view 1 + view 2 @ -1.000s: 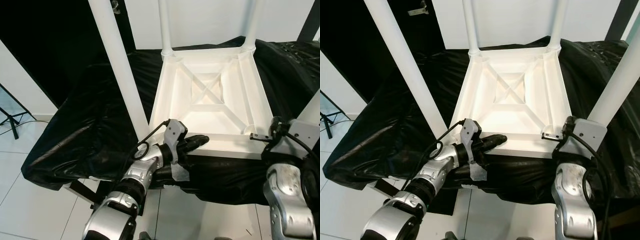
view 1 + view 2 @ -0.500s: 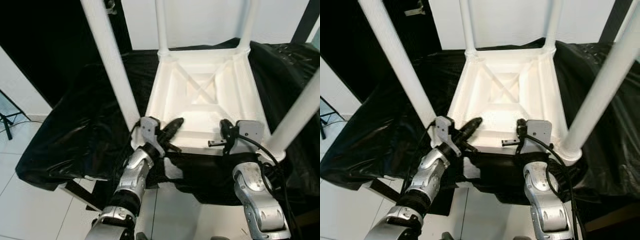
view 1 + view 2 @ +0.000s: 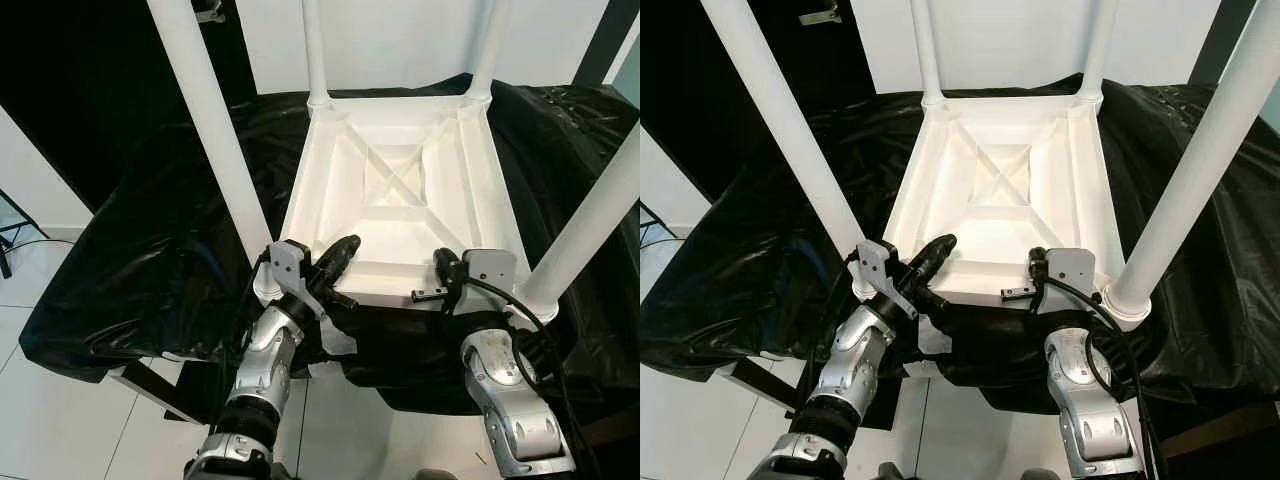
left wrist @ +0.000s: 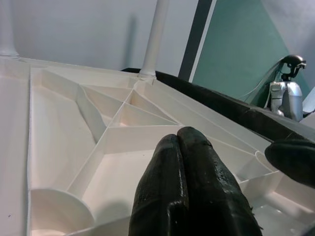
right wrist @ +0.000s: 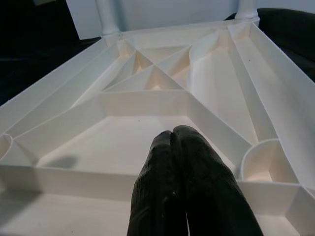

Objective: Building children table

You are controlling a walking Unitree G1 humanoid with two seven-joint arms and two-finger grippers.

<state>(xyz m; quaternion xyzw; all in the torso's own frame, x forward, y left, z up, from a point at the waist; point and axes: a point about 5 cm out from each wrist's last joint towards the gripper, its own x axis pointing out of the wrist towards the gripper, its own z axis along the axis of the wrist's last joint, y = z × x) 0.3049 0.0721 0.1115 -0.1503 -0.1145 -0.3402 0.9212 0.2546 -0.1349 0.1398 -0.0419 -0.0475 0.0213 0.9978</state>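
Note:
The white children's table (image 3: 400,215) lies upside down on black sheeting, its ribbed underside facing up. All of its legs stand upright: the near left (image 3: 205,130), near right (image 3: 600,225), far left (image 3: 314,50) and far right (image 3: 487,45). My left gripper (image 3: 350,241) is shut and empty, its tip slanting over the near rim by the near left leg. My right gripper (image 3: 443,268) is shut and empty at the near rim, just inboard of the near right leg. In the wrist views the left gripper (image 4: 178,135) and right gripper (image 5: 172,135) point across the ribs.
Black sheeting (image 3: 150,260) covers the low platform and hangs over its near edge. White floor tiles (image 3: 60,420) lie below me. A tripod foot (image 3: 8,250) stands at the far left. A white wall (image 3: 400,40) rises behind the table.
The camera has shifted. My left gripper swung from lying along the near rim to slanting over it. My right gripper moved left from the near right corner to the rim.

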